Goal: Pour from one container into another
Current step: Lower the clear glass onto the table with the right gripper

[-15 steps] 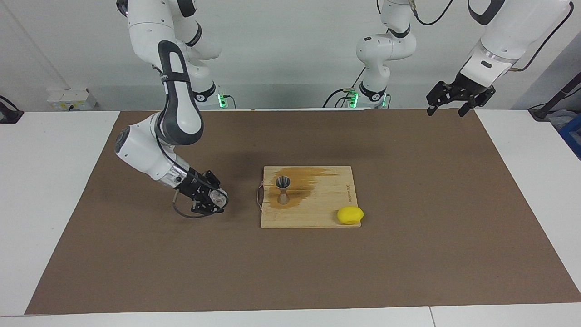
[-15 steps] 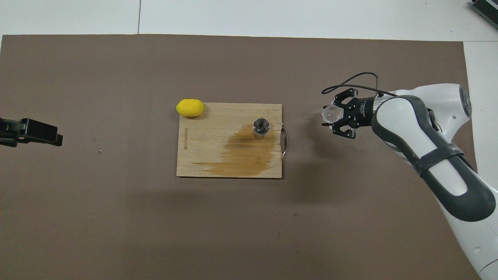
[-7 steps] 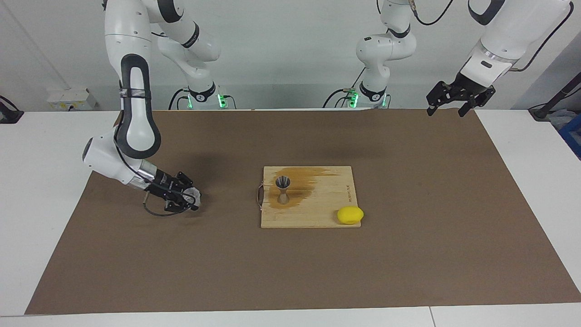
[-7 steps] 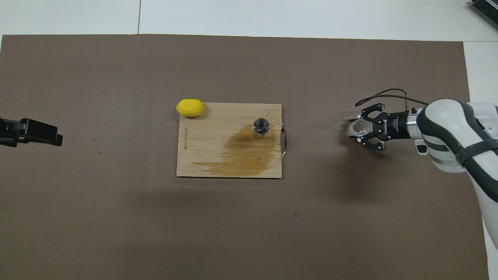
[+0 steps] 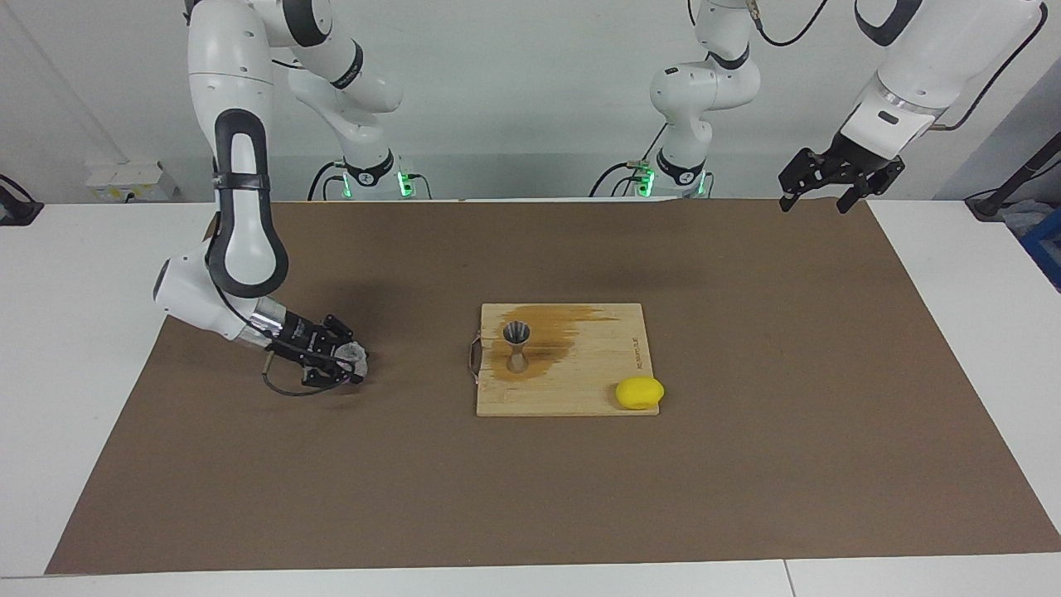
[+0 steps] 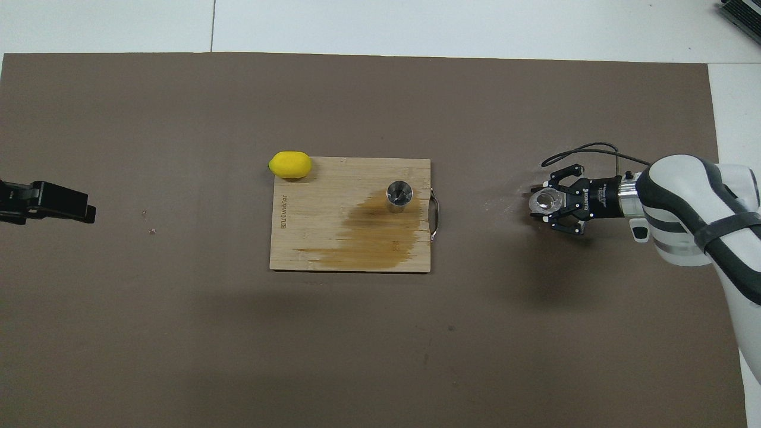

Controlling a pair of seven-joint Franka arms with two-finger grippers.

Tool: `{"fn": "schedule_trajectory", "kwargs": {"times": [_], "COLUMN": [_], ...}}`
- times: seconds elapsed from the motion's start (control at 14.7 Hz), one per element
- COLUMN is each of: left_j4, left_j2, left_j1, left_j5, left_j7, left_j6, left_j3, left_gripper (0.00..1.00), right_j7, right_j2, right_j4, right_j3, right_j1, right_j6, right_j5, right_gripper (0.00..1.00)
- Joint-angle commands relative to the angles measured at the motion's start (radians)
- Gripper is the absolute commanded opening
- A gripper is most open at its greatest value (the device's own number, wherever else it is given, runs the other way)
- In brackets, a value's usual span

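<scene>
The right gripper (image 5: 346,362) is clenched around the glass cup (image 5: 355,356), low over the brown mat (image 5: 530,497) toward the right arm's end of the table, with bare mat between it and the cutting board (image 5: 580,390). The jigger (image 5: 517,345) stands upright near the board's handle edge, on a brown stain (image 5: 564,332). A lemon (image 5: 639,392) sits at the board's corner. The left gripper (image 5: 839,184) waits, fingers spread, over the mat's side edge.
</scene>
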Motion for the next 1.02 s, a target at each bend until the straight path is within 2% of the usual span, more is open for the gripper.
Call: {"fn": "schedule_trajectory", "kwargs": {"times": [0.0, 0.07, 0.14, 0.41, 0.68, 0.95], "left_j4": [-0.024, -0.024, -0.024, -0.024, -0.024, -0.024], "left_j2": [-0.021, -0.021, -0.021, -0.021, -0.021, -0.021], "left_j1": [0.008, 0.008, 0.008, 0.008, 0.008, 0.008], "left_j5": [-0.014, -0.014, -0.014, -0.014, -0.014, -0.014], "left_j7": [0.003, 0.003, 0.004, 0.004, 0.003, 0.003], "left_j6": [0.011, 0.011, 0.011, 0.011, 0.011, 0.011], "left_j3": [-0.001, -0.001, -0.001, -0.001, -0.001, -0.001], "left_gripper": [1.0, 1.0, 1.0, 1.0, 1.0, 1.0], "right_j7": [-0.044, -0.044, -0.045, -0.042, -0.042, -0.042], "right_j2": [-0.011, -0.013, -0.014, -0.031, -0.052, -0.089], "right_j4": [-0.029, -0.038, -0.041, -0.041, -0.041, -0.04], "right_j3": [0.006, 0.005, 0.005, 0.002, 0.0, 0.002], "right_j1": [-0.004, 0.004, 0.005, 0.005, 0.005, 0.007], "right_j6": [0.011, 0.018, 0.046, 0.064, 0.098, 0.098], "right_j5": [0.034, 0.034, 0.033, 0.004, -0.09, -0.34], "right_gripper": [0.49, 0.83, 1.0, 1.0, 1.0, 1.0]}}
